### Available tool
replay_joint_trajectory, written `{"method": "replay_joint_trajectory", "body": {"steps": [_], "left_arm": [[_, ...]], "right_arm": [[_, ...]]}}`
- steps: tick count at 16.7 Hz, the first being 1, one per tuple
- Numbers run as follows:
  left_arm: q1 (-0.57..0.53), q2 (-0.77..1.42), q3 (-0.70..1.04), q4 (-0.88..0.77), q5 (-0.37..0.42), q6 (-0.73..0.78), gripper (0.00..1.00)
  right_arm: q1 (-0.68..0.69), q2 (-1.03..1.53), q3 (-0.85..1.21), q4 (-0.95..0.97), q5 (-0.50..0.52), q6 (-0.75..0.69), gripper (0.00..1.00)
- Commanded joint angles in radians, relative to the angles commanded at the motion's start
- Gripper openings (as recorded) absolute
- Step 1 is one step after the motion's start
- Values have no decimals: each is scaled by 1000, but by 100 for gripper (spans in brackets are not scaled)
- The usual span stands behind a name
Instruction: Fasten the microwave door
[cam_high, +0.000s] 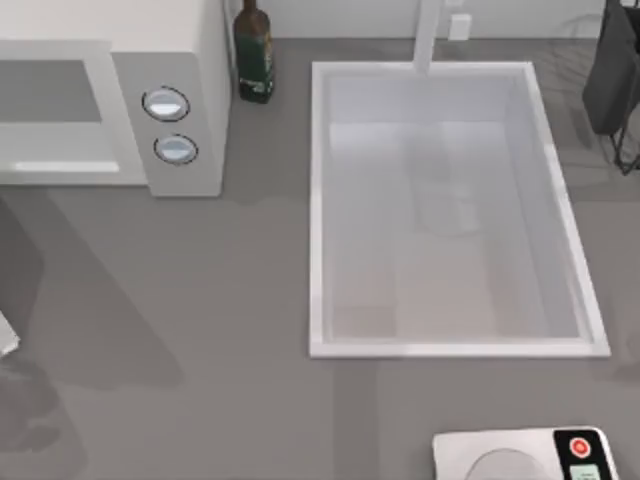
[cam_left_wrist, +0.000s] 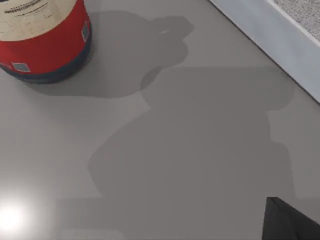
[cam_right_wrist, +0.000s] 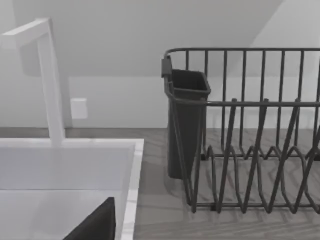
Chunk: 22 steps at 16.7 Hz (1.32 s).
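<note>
The microwave (cam_high: 185, 60) is a white box at the table's far left, with two round silver-blue knobs on its front. Left of the knobs, the microwave is open; its door stands swung out, with only a white corner showing at the left edge of the top view. A dark part of my left gripper (cam_left_wrist: 290, 222) hangs above bare grey counter in the left wrist view. A dark part of my right gripper (cam_right_wrist: 95, 225) hovers over the sink's near corner in the right wrist view. Both are well away from the door.
A dark bottle (cam_high: 253, 55) stands just right of the microwave. A big white sink (cam_high: 316, 200) with a faucet (cam_high: 428, 35) takes the middle. A black dish rack (cam_right_wrist: 250, 140) is at the far right, a white scale (cam_high: 525, 455) at the front, and a red can (cam_left_wrist: 42, 35) on the counter.
</note>
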Motion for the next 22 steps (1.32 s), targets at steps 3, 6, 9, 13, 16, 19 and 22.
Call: {"method": "replay_joint_trajectory", "body": {"steps": [3,6,9,13,16,19,22], "left_arm": [[-133,-115,-89,25,-79,-115,0],[-230,-204,-158,45,-140,-204,0],[-244,-216,-169,48,-151,-217,0],[-255,-215,-168,47,-158,-229,0],[-353,-235,-180,46,-229,-304,0],[-523,-272,-201,46,-338,-419,0],[-697,-317,-225,47,-452,-539,0]], "right_arm": [[0,0,0,0,0,0,100],[0,0,0,0,0,0,100],[0,0,0,0,0,0,100],[0,0,0,0,0,0,100],[0,0,0,0,0,0,100],[0,0,0,0,0,0,100],[0,0,0,0,0,0,100]]}}
